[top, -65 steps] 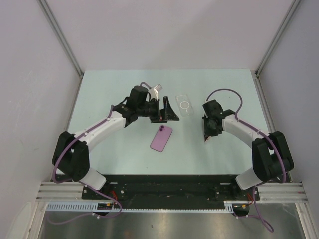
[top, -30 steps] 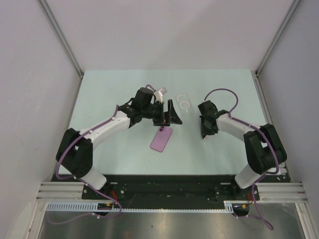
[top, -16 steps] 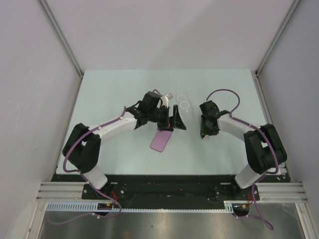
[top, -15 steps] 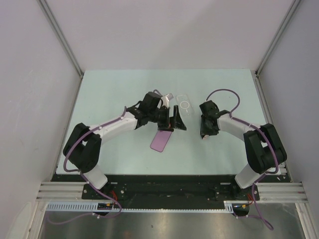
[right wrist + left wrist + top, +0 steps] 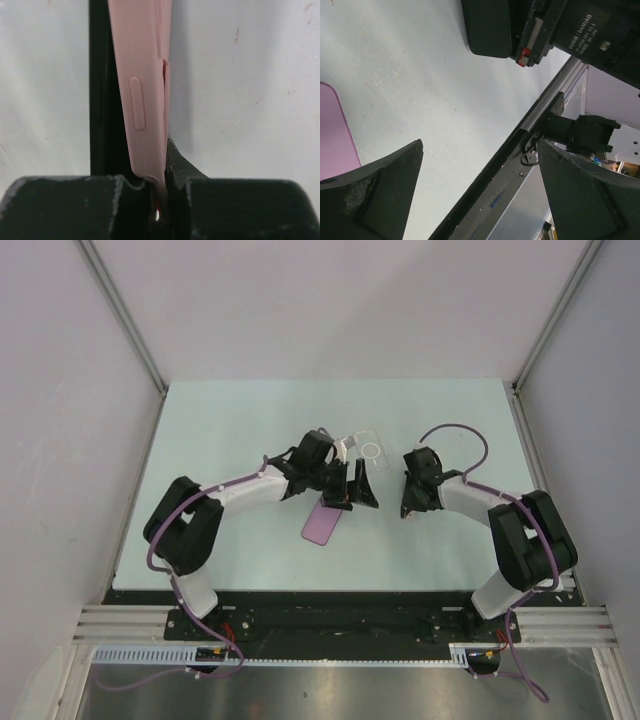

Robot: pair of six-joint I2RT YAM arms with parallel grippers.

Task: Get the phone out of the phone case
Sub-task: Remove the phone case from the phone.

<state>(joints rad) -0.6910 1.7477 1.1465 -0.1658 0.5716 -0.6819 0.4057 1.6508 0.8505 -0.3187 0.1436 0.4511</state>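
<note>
Right pincer (image 5: 161,186) is clamped tight on the rim of the pink case (image 5: 145,90), which runs straight out ahead of its tips. Dark strip (image 5: 102,100) sits flush along the case's left, probably the phone's edge, can't confirm. Case looks like matte soft silicone with a moulded button: light and flexy, so peel it at a corner. Left pincer (image 5: 477,150) is wide apart and empty, purple handset (image 5: 335,135) just beyond one finger.

Count of items by kind. Arms: two, the left arm (image 5: 240,494) and the right arm (image 5: 478,502). Grippers: two, the left gripper (image 5: 357,492) and the right gripper (image 5: 409,509), each with two fingers (image 5: 375,200). Phones in plain view: one purple phone (image 5: 320,527). Cases: two — one clear case (image 5: 372,451) and one pink case (image 5: 142,90), seen edge-on. Table (image 5: 230,420): one.
</note>
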